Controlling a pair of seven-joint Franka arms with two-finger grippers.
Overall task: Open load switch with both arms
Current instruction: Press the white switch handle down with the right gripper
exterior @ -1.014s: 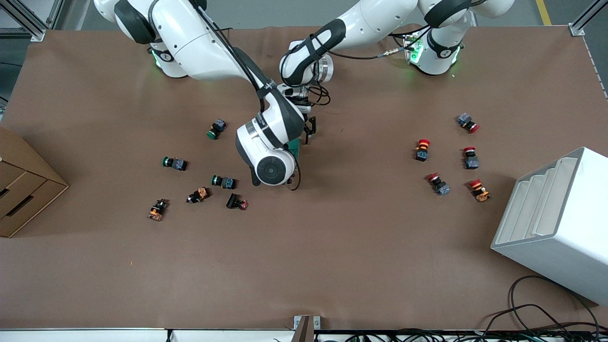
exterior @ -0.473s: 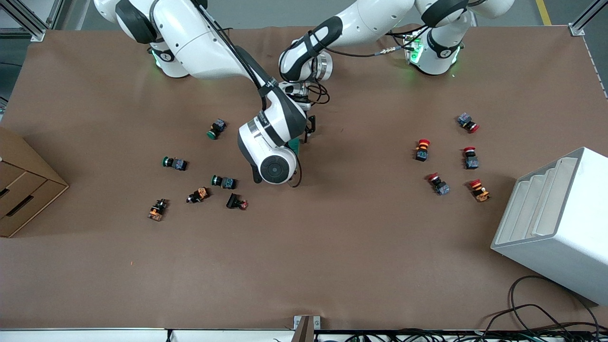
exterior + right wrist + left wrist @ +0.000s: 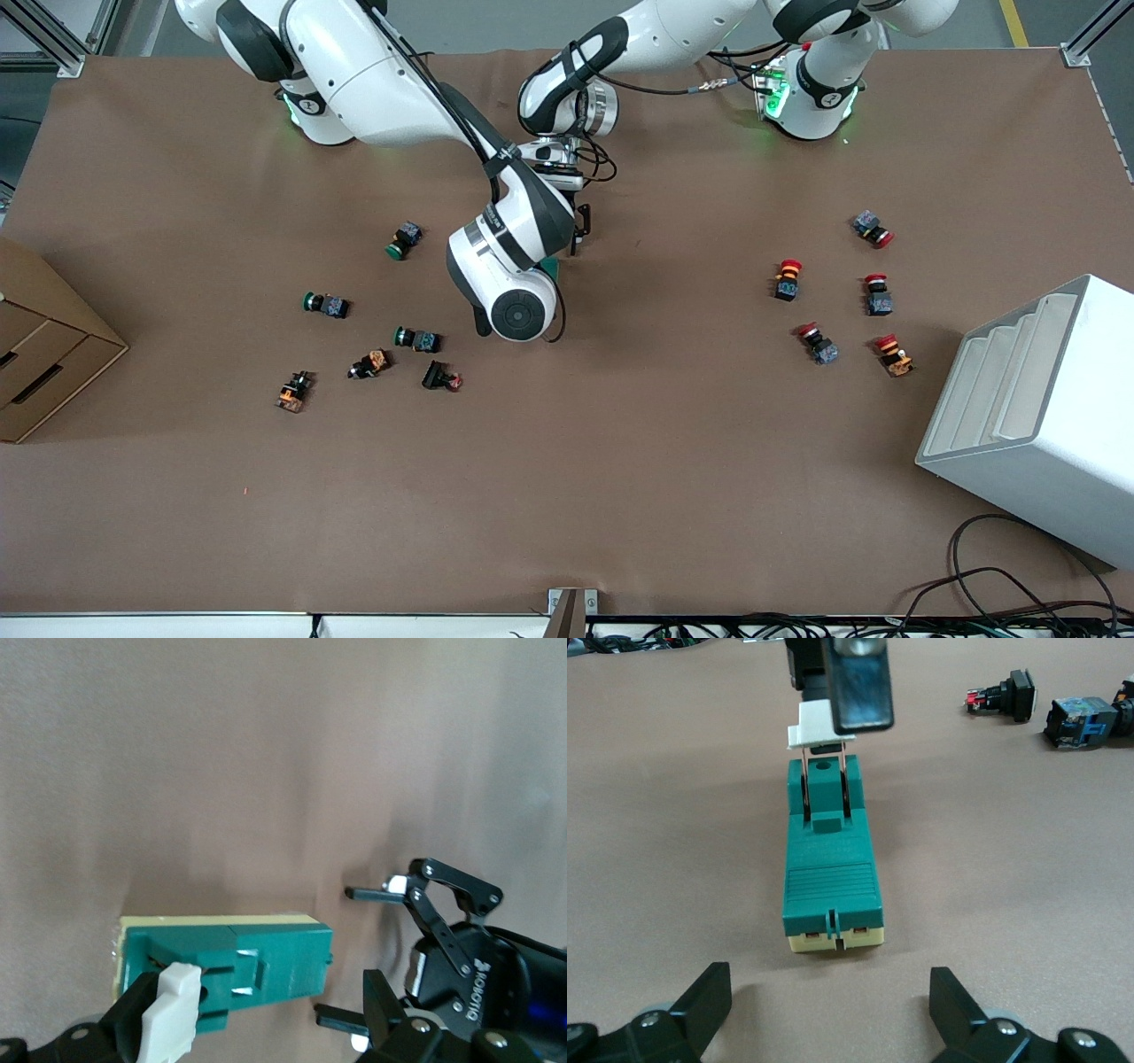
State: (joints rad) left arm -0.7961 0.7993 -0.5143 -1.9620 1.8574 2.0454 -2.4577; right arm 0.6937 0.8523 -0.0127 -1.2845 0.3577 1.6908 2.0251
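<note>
The dark-green load switch [image 3: 551, 268] lies flat at mid-table, mostly covered by the right arm's wrist [image 3: 514, 292]. In the left wrist view the load switch [image 3: 830, 877] has its white tab [image 3: 813, 725] raised at the end away from my left gripper [image 3: 830, 1001]. That gripper is open, its fingers spread wide just short of the switch's cream end, touching nothing. My right gripper [image 3: 257, 1005] hangs open over the load switch [image 3: 239, 970], one finger [image 3: 131, 1014] against the white tab [image 3: 170, 1020]. The left gripper [image 3: 580, 232] sits beside the switch toward the bases.
Green-capped push buttons [image 3: 399, 241] [image 3: 326, 305] and other small parts [image 3: 441, 377] lie toward the right arm's end. Red-capped buttons [image 3: 787, 279] [image 3: 877, 294] lie toward the left arm's end. A cardboard box [image 3: 44, 354] and a white rack [image 3: 1036, 416] stand at the table ends.
My left gripper has drawn back a little from the switch toward the bases. The right arm's wrist has shifted slightly the same way, still over the switch.
</note>
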